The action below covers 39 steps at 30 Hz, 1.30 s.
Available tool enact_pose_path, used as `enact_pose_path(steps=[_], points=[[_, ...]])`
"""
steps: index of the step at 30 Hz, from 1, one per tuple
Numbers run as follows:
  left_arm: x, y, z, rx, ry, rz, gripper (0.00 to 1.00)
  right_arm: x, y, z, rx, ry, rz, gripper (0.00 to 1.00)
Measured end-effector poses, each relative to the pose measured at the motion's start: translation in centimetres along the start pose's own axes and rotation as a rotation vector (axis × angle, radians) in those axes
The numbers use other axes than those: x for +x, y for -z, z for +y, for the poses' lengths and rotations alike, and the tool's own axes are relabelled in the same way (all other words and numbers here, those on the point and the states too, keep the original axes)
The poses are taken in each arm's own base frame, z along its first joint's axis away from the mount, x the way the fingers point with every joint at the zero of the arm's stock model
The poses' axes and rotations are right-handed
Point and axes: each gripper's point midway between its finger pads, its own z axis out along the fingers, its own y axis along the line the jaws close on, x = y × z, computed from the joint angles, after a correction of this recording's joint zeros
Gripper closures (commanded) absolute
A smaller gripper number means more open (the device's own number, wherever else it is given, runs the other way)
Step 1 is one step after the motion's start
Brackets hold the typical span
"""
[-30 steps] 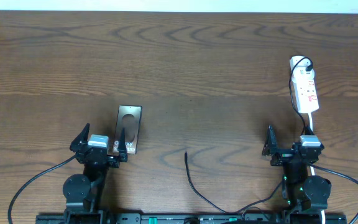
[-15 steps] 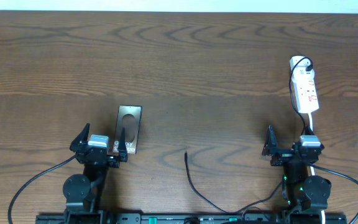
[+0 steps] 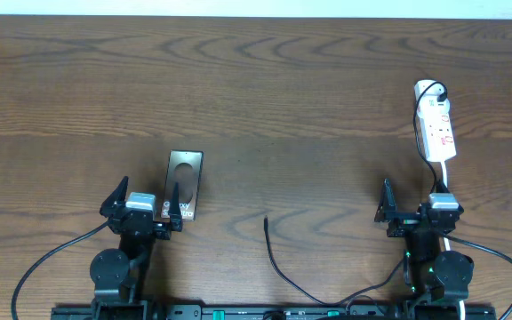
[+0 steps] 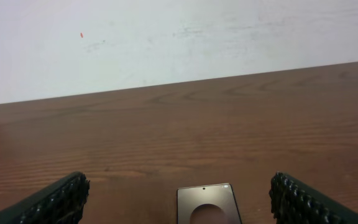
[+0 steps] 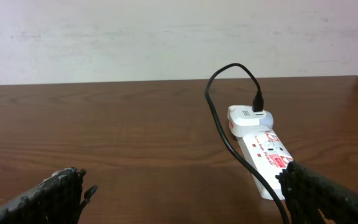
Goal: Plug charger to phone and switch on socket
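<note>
The phone [image 3: 184, 182] lies flat on the wood table at the front left, its lettered end toward me; its top edge also shows in the left wrist view [image 4: 207, 204]. My left gripper [image 3: 143, 203] is open, its right finger over the phone's near end. The charger cable [image 3: 271, 246] lies loose at front centre, its plug tip pointing away from me. The white socket strip [image 3: 436, 121] lies at the right with a black cable plugged in at its far end; it shows in the right wrist view [image 5: 263, 149]. My right gripper [image 3: 413, 200] is open, just short of the strip.
The strip's white cord [image 3: 445, 175] runs back toward the right arm base. The black cable from the strip's adapter [image 5: 222, 124] loops down past the right gripper. A white wall stands beyond the table's far edge [image 4: 179, 81].
</note>
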Motion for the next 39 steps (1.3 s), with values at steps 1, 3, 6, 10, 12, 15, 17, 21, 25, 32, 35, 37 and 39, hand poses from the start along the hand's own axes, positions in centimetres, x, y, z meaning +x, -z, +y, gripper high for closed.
enact_pose_path(steps=[1, 3, 6, 10, 12, 15, 17, 21, 25, 32, 35, 37, 39], points=[[0.0, 0.0, 0.0, 0.000, 0.000, 0.000, 0.06, 0.0, 0.0, 0.0, 0.000, 0.000, 0.000, 0.01], [0.0, 0.0, 0.0, 0.000, 0.000, 0.000, 0.07, 0.0, 0.0, 0.0, 0.000, 0.000, 0.000, 0.01], [0.0, 0.0, 0.0, 0.000, 0.000, 0.000, 0.07, 0.0, 0.0, 0.0, 0.000, 0.000, 0.000, 0.01], [0.0, 0.0, 0.0, 0.000, 0.000, 0.000, 0.07, 0.0, 0.0, 0.0, 0.000, 0.000, 0.000, 0.01], [0.0, 0.0, 0.0, 0.000, 0.000, 0.000, 0.06, 0.0, 0.0, 0.0, 0.000, 0.000, 0.000, 0.01], [0.0, 0.0, 0.0, 0.000, 0.000, -0.001, 0.07, 0.0, 0.0, 0.0, 0.000, 0.000, 0.000, 0.01], [0.0, 0.0, 0.0, 0.000, 0.000, -0.002, 0.07, 0.0, 0.0, 0.0, 0.000, 0.000, 0.000, 0.01], [-0.1, 0.0, 0.0, 0.000, 0.000, -0.002, 0.07, 0.0, 0.0, 0.0, 0.000, 0.000, 0.000, 0.01], [-0.2, 0.1, 0.0, 0.002, 0.001, 0.007, 0.07, 0.0, 0.0, 0.0, 0.000, 0.000, 0.000, 0.01], [-3.1, 0.4, 0.2, 0.006, 0.003, 0.021, 0.07, 0.0, 0.0, 0.0, 0.000, 0.000, 0.000, 0.01], [-5.3, 0.2, 0.4, 0.008, 0.004, 0.031, 0.07, 0.0, 0.0, 0.0, 0.001, 0.000, 0.000, 0.01], [-6.5, -0.2, 0.6, 0.010, 0.007, 0.057, 0.07, 0.0, 0.0, 0.0, 0.002, 0.000, 0.000, 0.01], [-7.4, -0.7, 0.7, 0.014, 0.012, 0.098, 0.07, 0.0, 0.0, 0.0, 0.003, 0.000, 0.000, 0.01]])
